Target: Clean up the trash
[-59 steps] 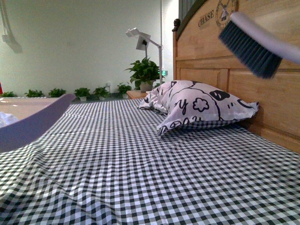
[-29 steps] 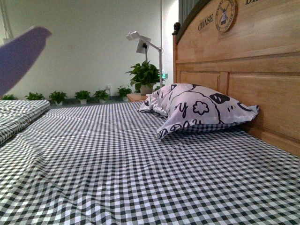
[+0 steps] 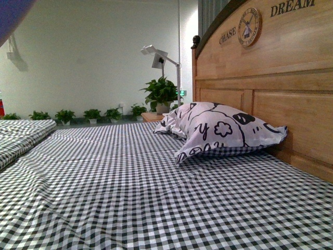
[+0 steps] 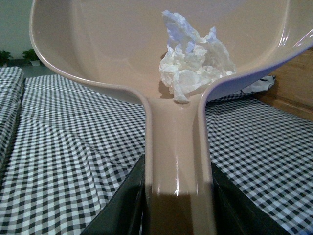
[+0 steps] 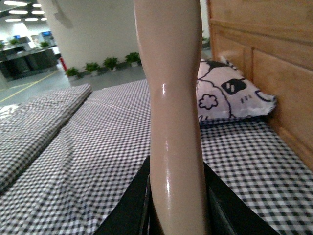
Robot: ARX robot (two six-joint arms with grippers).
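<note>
The trash (image 4: 193,61), a crumpled wad of white paper, lies inside the beige dustpan (image 4: 107,44) near where the pan meets its handle. My left gripper (image 4: 178,200) is shut on the dustpan's handle and holds it above the checked bed. A blurred corner of the dustpan (image 3: 11,18) shows at the front view's top left. My right gripper (image 5: 176,205) is shut on the brush (image 5: 173,98), of which only the beige handle shows; its bristles are out of view. No trash shows on the bed in the front view.
A black-and-white checked sheet (image 3: 130,182) covers the bed. A white patterned pillow (image 3: 218,127) leans by the wooden headboard (image 3: 270,88) on the right. A folded checked quilt (image 3: 21,133) lies left on the bed. Potted plants (image 3: 160,94) and a lamp (image 3: 156,54) stand behind.
The dustpan has risen from low at the left up to the top left corner of the front view. The brush has left the front view at the upper right.
</note>
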